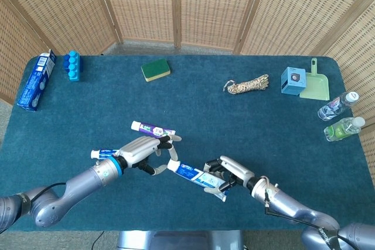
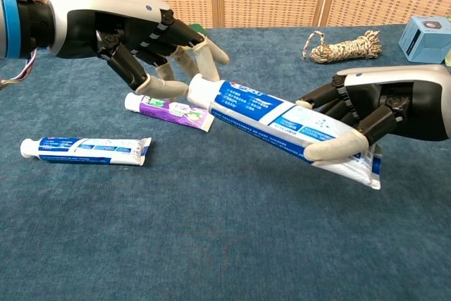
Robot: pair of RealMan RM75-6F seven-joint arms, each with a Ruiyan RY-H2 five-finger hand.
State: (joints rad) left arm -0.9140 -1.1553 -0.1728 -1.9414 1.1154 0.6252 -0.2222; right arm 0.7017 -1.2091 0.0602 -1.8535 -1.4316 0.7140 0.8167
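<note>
My right hand [image 1: 233,174] [image 2: 384,112] grips the crimped end of a blue-and-white toothpaste tube [image 1: 196,175] [image 2: 275,119] and holds it slanted above the blue cloth. The tube's white cap points at my left hand [image 1: 139,151] [image 2: 116,27]. That hand's fingers are spread around the cap, thumb tip against it from below and other fingers just above. A purple toothpaste tube [image 1: 153,128] [image 2: 173,109] lies on the cloth behind the left hand. A second blue tube [image 1: 104,154] [image 2: 84,150] lies to its left.
Along the back lie a green sponge [image 1: 155,69], a coil of rope [image 1: 246,85], a blue box [image 1: 292,80] and a green dustpan [image 1: 314,86]. Two bottles [image 1: 338,107] lie at the right edge. A toothpaste carton [image 1: 36,80] and blue toy building block sit back left.
</note>
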